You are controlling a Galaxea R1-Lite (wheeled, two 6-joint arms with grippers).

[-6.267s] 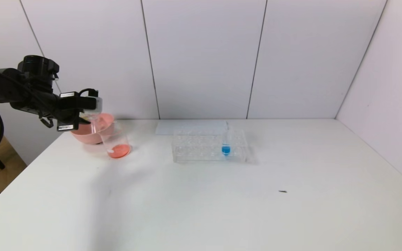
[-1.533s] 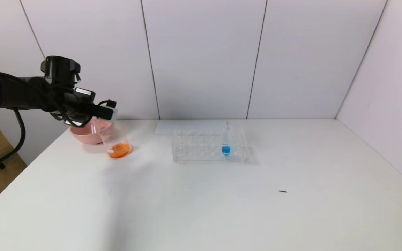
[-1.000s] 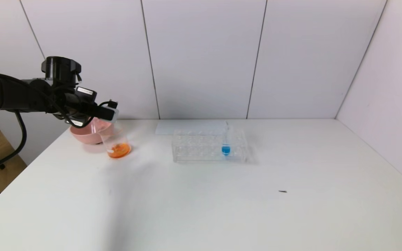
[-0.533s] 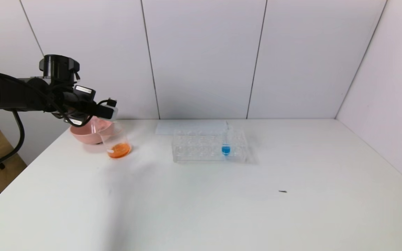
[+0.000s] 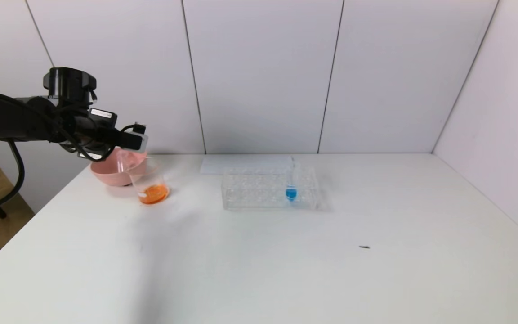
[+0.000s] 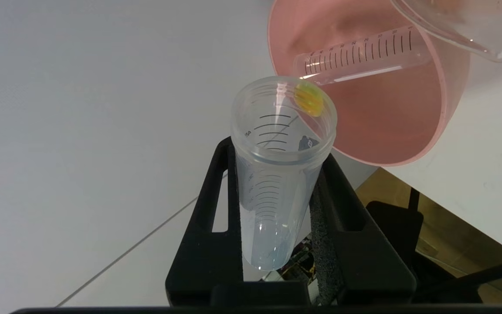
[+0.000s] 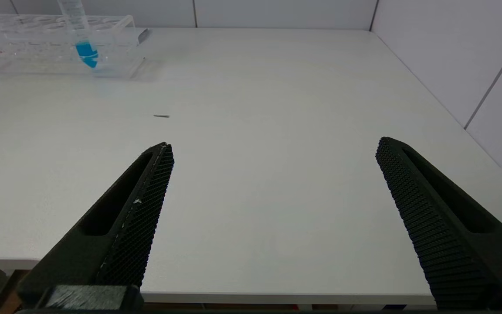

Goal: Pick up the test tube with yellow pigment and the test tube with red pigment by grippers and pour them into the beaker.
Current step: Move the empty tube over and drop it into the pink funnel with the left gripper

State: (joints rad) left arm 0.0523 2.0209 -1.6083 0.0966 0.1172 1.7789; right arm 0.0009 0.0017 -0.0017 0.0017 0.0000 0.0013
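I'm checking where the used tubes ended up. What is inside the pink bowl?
In the pink bowl lies one empty graduated tube on its side. The beaker covers part of the bowl's rim; the tube held by the left gripper hides another part.

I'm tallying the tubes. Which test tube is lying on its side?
The graduated empty tube lying inside the pink bowl. The yellow-stained tube is clamped in the left gripper, and the blue-liquid tube stands upright in the rack.

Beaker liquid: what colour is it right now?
Orange, pooled at the bottom of the beaker; clearest in the head view.
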